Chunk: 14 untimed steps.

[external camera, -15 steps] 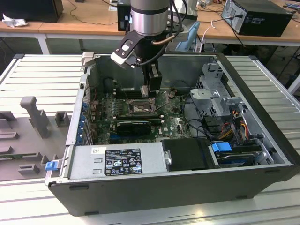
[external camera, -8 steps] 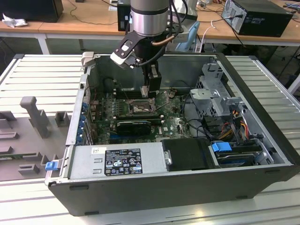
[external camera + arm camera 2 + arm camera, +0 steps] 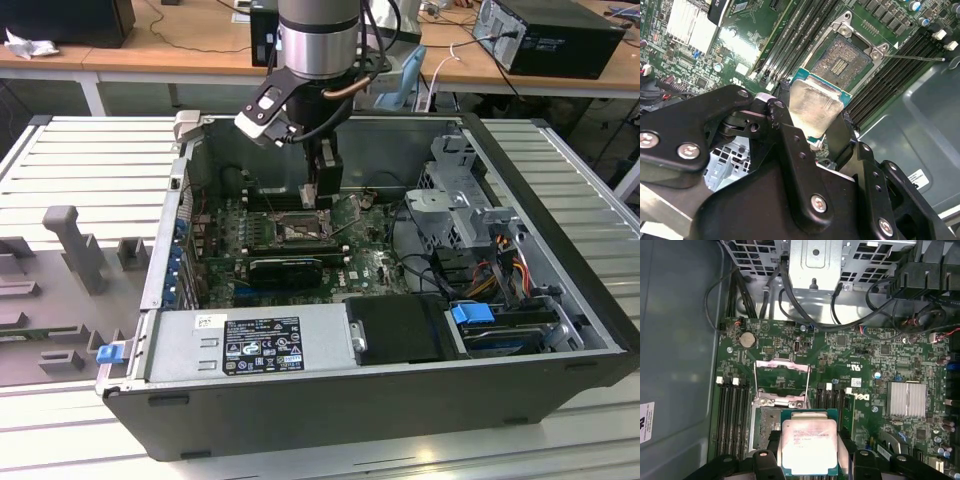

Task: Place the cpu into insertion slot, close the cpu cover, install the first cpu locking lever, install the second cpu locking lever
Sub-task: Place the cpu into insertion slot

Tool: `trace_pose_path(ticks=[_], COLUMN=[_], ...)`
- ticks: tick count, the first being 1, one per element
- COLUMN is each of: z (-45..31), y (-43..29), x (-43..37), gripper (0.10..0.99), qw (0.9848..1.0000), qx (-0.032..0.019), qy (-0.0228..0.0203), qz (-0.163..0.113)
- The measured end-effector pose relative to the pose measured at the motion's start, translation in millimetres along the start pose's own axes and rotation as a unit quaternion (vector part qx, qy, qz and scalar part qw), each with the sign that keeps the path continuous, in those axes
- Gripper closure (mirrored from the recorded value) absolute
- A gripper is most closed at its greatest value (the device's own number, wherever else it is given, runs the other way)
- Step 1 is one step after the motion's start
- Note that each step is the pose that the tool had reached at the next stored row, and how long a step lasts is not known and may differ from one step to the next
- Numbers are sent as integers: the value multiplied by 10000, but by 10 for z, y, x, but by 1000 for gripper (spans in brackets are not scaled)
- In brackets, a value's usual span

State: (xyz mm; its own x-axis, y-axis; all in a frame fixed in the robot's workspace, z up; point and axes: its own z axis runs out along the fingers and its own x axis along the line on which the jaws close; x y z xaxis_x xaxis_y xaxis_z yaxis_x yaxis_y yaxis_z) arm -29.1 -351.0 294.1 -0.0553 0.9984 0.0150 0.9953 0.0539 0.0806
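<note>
My gripper (image 3: 322, 192) hangs inside the open computer case, just above the motherboard. It is shut on the cpu (image 3: 815, 106), a thin square chip with a pale silvery face and a green edge, pinched at two opposite sides between the black fingers (image 3: 786, 131). The cpu (image 3: 809, 444) hovers tilted, beside and partly over the insertion slot (image 3: 766, 424), which lies open and shows its contact field (image 3: 842, 59). The cpu cover (image 3: 782, 364) is a silvery frame standing swung back from the slot. A thin wire locking lever (image 3: 915, 58) sticks out sideways from the socket.
Long black memory slots (image 3: 732, 410) flank the socket on both sides. A finned silver heatsink (image 3: 907, 400) sits on the board. A black card (image 3: 285, 268), the power supply (image 3: 250, 345), a drive cage (image 3: 460, 190) with cables and the case walls (image 3: 545, 210) surround the board.
</note>
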Motion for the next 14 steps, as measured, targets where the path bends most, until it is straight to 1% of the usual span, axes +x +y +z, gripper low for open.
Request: trace_pose_path(ticks=[9,12,14], z=[27,47,68], y=[-2,-5,-6], x=[0,-1,-1], gripper=[557,557,557], qw=[9996,9991,9990], qx=[-4,-6,-7], qy=[-22,-34,-37], qz=[278,423,455])
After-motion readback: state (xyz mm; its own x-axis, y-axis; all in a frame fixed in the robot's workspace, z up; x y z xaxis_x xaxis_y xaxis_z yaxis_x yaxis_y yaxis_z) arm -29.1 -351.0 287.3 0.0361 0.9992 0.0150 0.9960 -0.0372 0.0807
